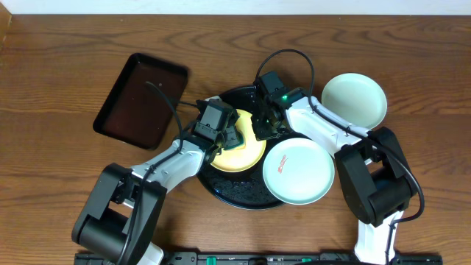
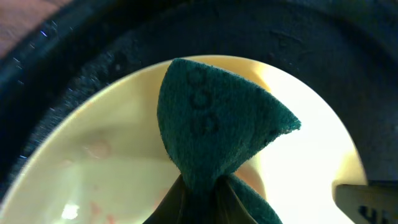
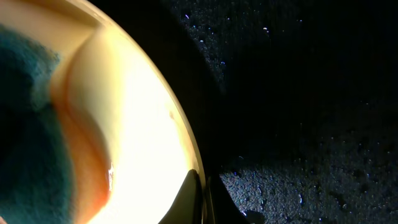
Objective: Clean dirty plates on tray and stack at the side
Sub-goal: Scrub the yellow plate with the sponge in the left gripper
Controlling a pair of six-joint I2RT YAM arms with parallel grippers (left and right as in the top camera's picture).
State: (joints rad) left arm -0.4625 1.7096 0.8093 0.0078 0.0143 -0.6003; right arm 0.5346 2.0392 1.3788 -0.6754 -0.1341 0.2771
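A pale yellow plate (image 1: pixel 239 156) lies in the round black tray (image 1: pixel 235 193). My left gripper (image 1: pixel 227 138) is shut on a dark green scouring pad (image 2: pixel 211 124), which rests on the yellow plate (image 2: pixel 93 155) above faint reddish smears. My right gripper (image 1: pixel 263 126) is shut on the yellow plate's right rim (image 3: pixel 198 180), one finger inside and one outside. The pad (image 3: pixel 25 124) shows at the left of the right wrist view. A mint-white plate (image 1: pixel 298 171) with a red smear overlaps the tray's right edge. Another mint-white plate (image 1: pixel 354 99) sits on the table at the far right.
A smaller rectangular dark tray (image 1: pixel 141 99) lies on the wooden table at the upper left. Both arms reach in from the front edge, and their cables arch over the round tray. The black tray floor (image 3: pixel 298 93) is speckled with droplets.
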